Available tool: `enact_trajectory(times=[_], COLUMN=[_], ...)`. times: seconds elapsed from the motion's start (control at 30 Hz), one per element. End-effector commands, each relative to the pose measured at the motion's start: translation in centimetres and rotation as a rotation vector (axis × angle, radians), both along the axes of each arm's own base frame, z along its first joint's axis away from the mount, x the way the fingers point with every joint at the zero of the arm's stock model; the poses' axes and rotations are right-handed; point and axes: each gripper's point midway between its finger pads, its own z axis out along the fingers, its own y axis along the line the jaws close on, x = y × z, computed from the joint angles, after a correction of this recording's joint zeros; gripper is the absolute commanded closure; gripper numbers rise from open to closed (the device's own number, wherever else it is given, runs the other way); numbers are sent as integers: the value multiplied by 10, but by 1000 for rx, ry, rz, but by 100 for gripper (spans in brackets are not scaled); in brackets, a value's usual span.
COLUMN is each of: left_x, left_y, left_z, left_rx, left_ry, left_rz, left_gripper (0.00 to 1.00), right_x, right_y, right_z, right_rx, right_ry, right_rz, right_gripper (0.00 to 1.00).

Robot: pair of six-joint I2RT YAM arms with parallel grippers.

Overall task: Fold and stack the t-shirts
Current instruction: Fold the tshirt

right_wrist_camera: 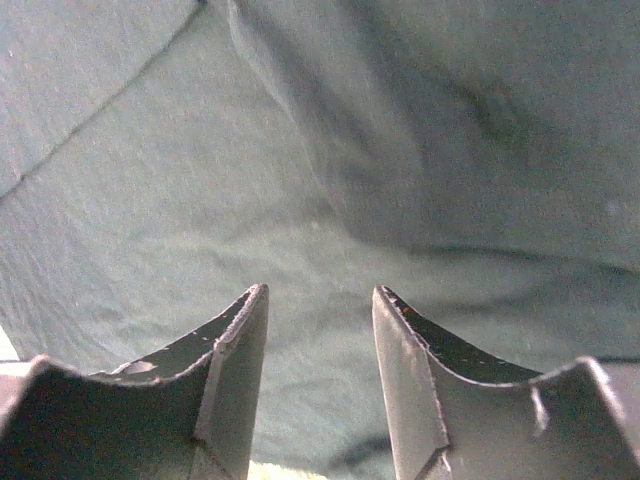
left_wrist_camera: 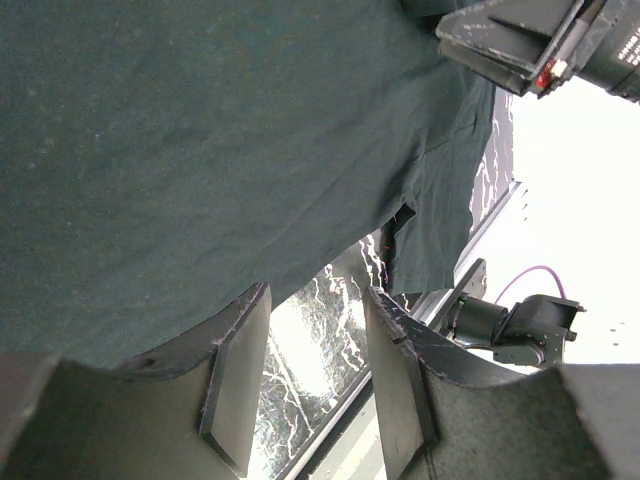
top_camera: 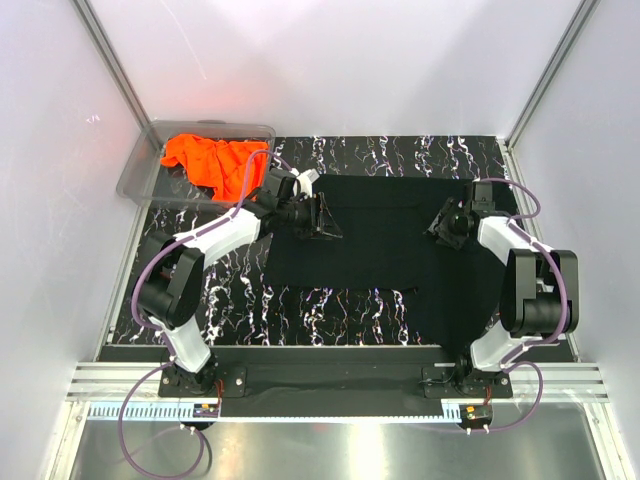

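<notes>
Black fabric t-shirt (top_camera: 370, 240) lies flat, widthways: left gripper (top_camera: 325, 218) at its left edge, right gripper (top_camera: 446, 226) over its right side, both jaws parted, empty.

Both arms (top_camera: 225, 235) have white shells over black joints, purple cables (left_wrist_camera: 538, 268), and matte black wedge-shaped claw fingers (left_wrist_camera: 235, 370).

The black t-shirt (top_camera: 370, 240) at the centre is plain and dark, the orange t-shirt (top_camera: 210, 160) at ten o'clock is bright in a clear colourless bin (top_camera: 135, 172), the table (top_camera: 240, 300) is black marble veined white, and purple cables (top_camera: 123, 440) trail from black-and-white arms (top_camera: 225, 235).
</notes>
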Motion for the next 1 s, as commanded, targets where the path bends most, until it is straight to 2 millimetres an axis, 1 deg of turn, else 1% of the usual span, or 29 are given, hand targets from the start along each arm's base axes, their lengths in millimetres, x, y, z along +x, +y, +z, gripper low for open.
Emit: enact_trajectory(times=[0.0, 0.03, 0.1, 0.23, 0.27, 0.33, 0.4, 0.43, 0.5, 0.53, 0.57, 0.6, 0.7, 0.73, 0.87, 0.97], left_x=[4, 4, 2, 1, 2, 1, 1, 1, 2, 3, 4, 5, 7, 7, 9, 10], left_y=[-6, -6, -5, -4, -4, -4, -4, -4, -4, -4, -5, -5, -7, -8, -10, -11], left_z=[25, 26, 25, 23, 25, 25, 25, 25, 26, 25, 25, 27, 27, 28, 29, 29], left_rx=[-57, -58, -56, -53, -56, -55, -53, -53, -56, -54, -57, -60, -67, -69, -72, -76], left_ry=[-69, -71, -72, -69, -73, -74, -71, -71, -77, -78, -77, -79, -74, -77, -75, -76], left_rz=[-20, -22, -23, -26, -23, -22, -22, -22, -21, -16, -14, -10, -8, -11, -8, -9], left_gripper=[53, 53, 53, 53, 53, 53, 53, 53, 53, 53, 53, 53, 53, 53, 53, 53], right_x=[27, 31, 34, 42, 44, 52, 57, 62, 67, 73, 75, 80, 85, 88, 83, 75], right_y=[-3, -4, -6, -8, -10, -11, -13, -14, -14, -14, -13, -12, -12, -12, -12, -11], right_z=[9, 10, 4, 4, 1, 7, 5, 9, 10, 14, 11, 15, 11, 14, 5, -3], right_rx=[-9, -10, -12, -7, -15, -20, -31, -32, -31, -26, -19, -13, -1, 9, 17, 24], right_ry=[-78, -81, -64, -61, -57, -76, -74, -86, -89, -103, -95, -105, -96, -101, -68, -43], right_rz=[-17, -28, -41, -75, -79, -80, -84, -87, -90, -92, -91, -91, -97, -101, -106, -104], right_gripper=[48, 48, 48, 48, 48, 48, 48, 48, 47, 47, 46, 47, 46, 47, 47, 52])
